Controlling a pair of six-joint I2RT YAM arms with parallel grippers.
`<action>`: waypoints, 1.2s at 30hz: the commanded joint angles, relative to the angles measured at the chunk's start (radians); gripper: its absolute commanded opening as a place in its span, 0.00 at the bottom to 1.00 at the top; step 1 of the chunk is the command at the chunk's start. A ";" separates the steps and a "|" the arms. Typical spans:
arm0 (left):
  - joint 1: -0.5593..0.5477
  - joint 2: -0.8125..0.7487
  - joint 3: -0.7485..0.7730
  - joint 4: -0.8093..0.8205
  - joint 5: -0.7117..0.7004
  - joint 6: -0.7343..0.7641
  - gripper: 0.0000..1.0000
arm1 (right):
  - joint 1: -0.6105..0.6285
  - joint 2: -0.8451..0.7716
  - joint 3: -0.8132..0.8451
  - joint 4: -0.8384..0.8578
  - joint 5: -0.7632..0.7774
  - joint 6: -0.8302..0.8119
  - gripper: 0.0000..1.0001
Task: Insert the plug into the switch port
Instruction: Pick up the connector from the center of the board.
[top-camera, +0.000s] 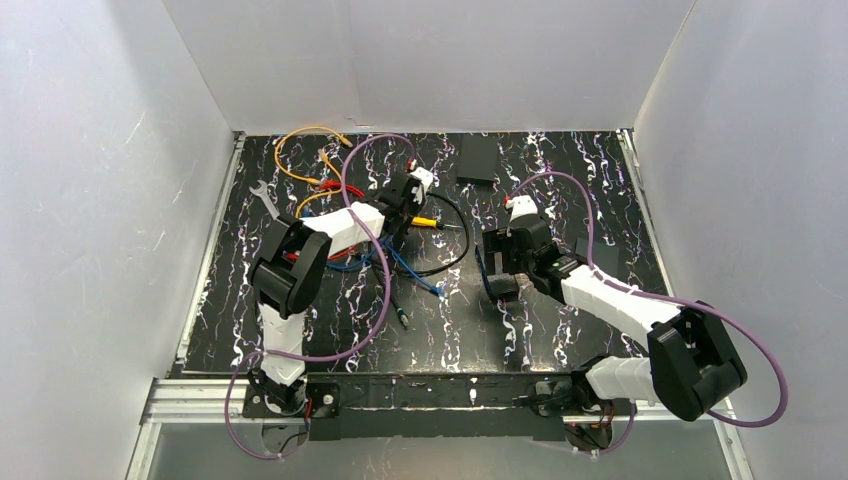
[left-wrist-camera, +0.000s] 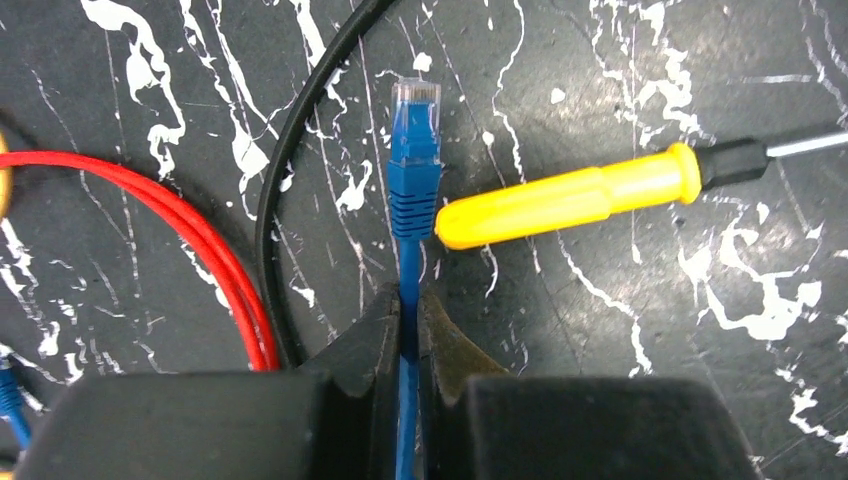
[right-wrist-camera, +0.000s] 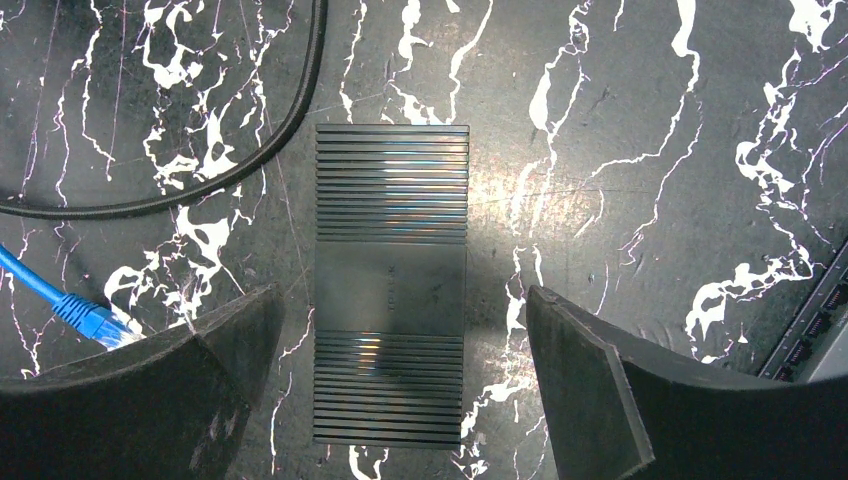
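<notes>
Switch (right-wrist-camera: 390, 200), a ribbed black box, lies flat on the marbled surface (right-wrist-camera: 620, 150) between the wide-open fingers of the right tool (right-wrist-camera: 402, 300). Left tool (left-wrist-camera: 408, 305) is clamped on the blue cable (left-wrist-camera: 408, 265) just behind its plug (left-wrist-camera: 414, 130). The plug is held up off the surface, left of and beyond the switch, with a yellow screwdriver (left-wrist-camera: 570, 195) just beside it.

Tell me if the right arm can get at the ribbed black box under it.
Probably yes: the right gripper hangs open, fingers either side of the ribbed black box, with nothing lying on it.
</notes>
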 joint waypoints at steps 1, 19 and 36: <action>-0.002 -0.121 0.051 -0.077 -0.027 0.083 0.00 | 0.003 -0.023 0.002 0.034 0.010 0.004 0.99; 0.274 -0.543 0.122 -0.354 -0.253 0.208 0.00 | 0.003 -0.039 0.004 0.015 0.012 0.007 0.99; 0.282 -0.742 -0.011 -0.061 -0.545 0.463 0.00 | 0.003 -0.018 -0.002 0.039 -0.028 0.014 0.99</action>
